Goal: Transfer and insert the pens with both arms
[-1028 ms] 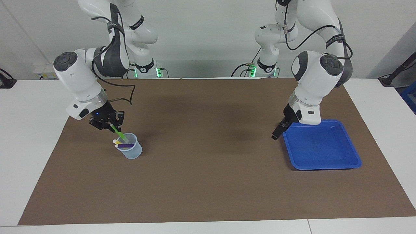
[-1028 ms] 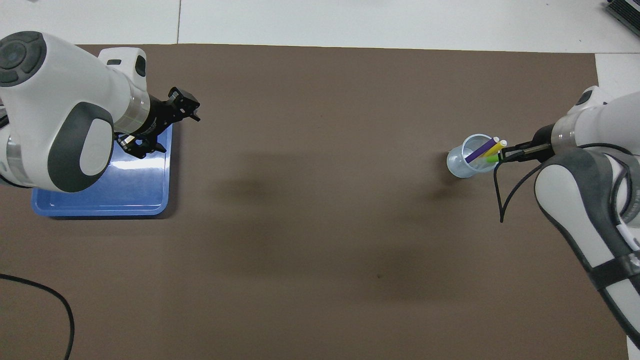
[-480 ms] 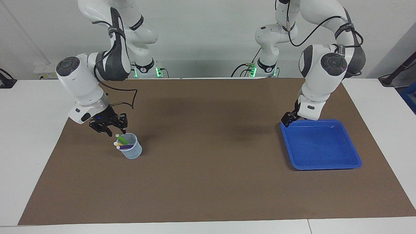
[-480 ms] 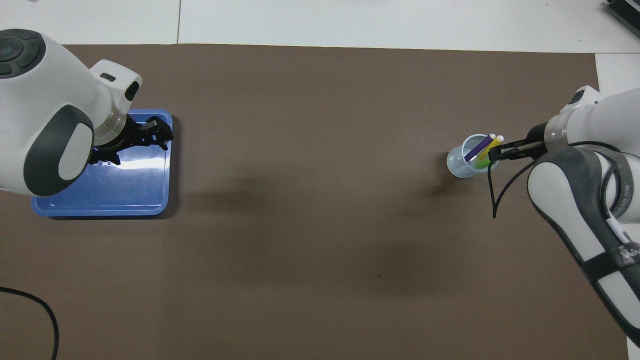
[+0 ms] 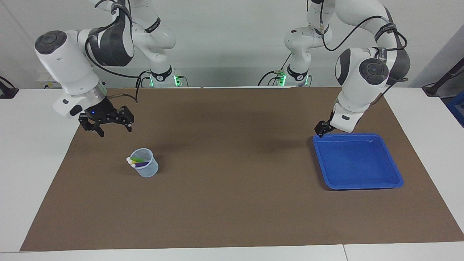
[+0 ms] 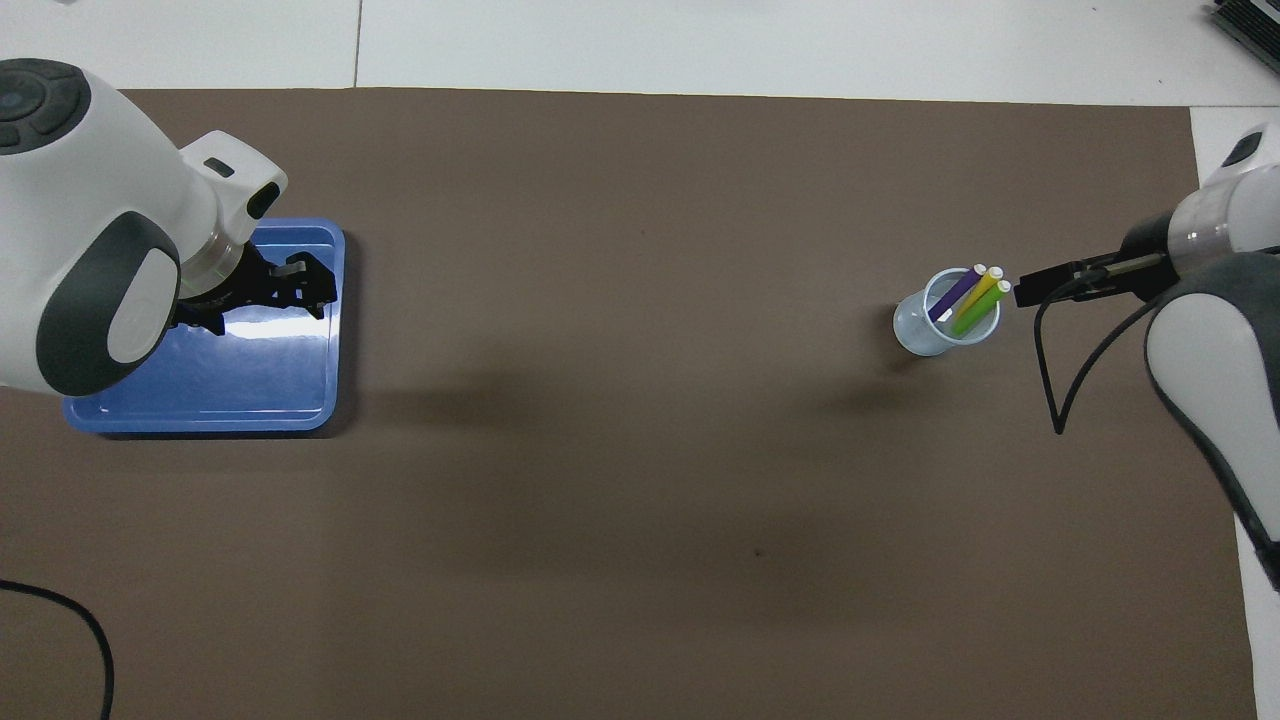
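Note:
A clear cup (image 5: 146,168) (image 6: 925,330) stands on the brown mat toward the right arm's end of the table. Three pens lean in it with their white ends over the rim: a purple pen (image 5: 142,164) (image 6: 956,296), a yellow pen (image 5: 132,162) (image 6: 981,288) and a green pen (image 5: 138,159) (image 6: 972,314). My right gripper (image 5: 115,131) (image 6: 1030,292) hangs open and empty above the mat, beside the cup and clear of the pens. My left gripper (image 5: 319,131) (image 6: 322,295) is open and holds nothing, high over the blue tray's corner.
The blue tray (image 5: 362,186) (image 6: 200,425) lies toward the left arm's end of the table with nothing in it. The brown mat (image 5: 232,188) covers most of the white table. A black cable (image 6: 70,620) curls in the air above the mat near the left arm's side.
My right gripper let go of the green pen, which now rests in the cup, then opened, rose and drew away from the cup. My left gripper pulled back over the tray's corner.

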You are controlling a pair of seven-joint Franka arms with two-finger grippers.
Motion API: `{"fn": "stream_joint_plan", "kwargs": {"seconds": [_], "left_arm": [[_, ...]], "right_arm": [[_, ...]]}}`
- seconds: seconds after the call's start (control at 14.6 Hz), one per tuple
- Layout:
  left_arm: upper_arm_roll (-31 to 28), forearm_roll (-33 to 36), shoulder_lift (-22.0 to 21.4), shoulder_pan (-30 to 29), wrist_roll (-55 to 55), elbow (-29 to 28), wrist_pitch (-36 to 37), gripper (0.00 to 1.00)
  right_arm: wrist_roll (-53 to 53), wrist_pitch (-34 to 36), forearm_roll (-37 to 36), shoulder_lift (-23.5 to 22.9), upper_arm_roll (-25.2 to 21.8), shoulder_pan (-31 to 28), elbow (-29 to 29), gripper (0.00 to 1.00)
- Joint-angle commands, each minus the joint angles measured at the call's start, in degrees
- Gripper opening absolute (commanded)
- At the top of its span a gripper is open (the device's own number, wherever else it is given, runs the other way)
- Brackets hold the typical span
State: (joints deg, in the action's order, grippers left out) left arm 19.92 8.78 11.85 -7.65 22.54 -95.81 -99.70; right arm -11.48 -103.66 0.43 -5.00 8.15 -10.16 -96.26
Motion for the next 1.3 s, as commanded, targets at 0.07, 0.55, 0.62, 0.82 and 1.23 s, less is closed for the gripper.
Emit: {"fn": "stream_joint_plan", "kwargs": {"seconds": [0.07, 0.55, 0.62, 0.82, 1.23], "left_arm": [[0.3, 0.9, -2.1, -1.1, -0.4, -2.5, -0.1, 1.00], [0.6, 0.2, -2.4, -1.4, -8.1, 1.5, 1.7, 1.00], [0.5, -0.5, -2.4, -0.7, -8.2, 2.9, 3.5, 1.00], [0.4, -0.6, -3.5, 1.6, -8.3, 2.6, 4.7, 1.00], [0.3, -0.9, -7.8, 2.6, -13.2, 1.4, 10.0, 1.00]], "right_arm": [[1.4, 6.8, -1.7, 2.9, 0.5, -0.6, 3.6, 1.00], [1.5, 8.0, -1.8, 4.1, 0.6, -0.3, 2.5, 1.00], [1.4, 8.1, -1.8, 4.1, 0.6, -0.5, 2.5, 1.00], [1.4, 8.7, -1.8, 4.1, 0.6, -0.4, 2.6, 1.00], [1.5, 9.5, -1.8, 4.2, 0.6, -0.2, 2.6, 1.00]]}}
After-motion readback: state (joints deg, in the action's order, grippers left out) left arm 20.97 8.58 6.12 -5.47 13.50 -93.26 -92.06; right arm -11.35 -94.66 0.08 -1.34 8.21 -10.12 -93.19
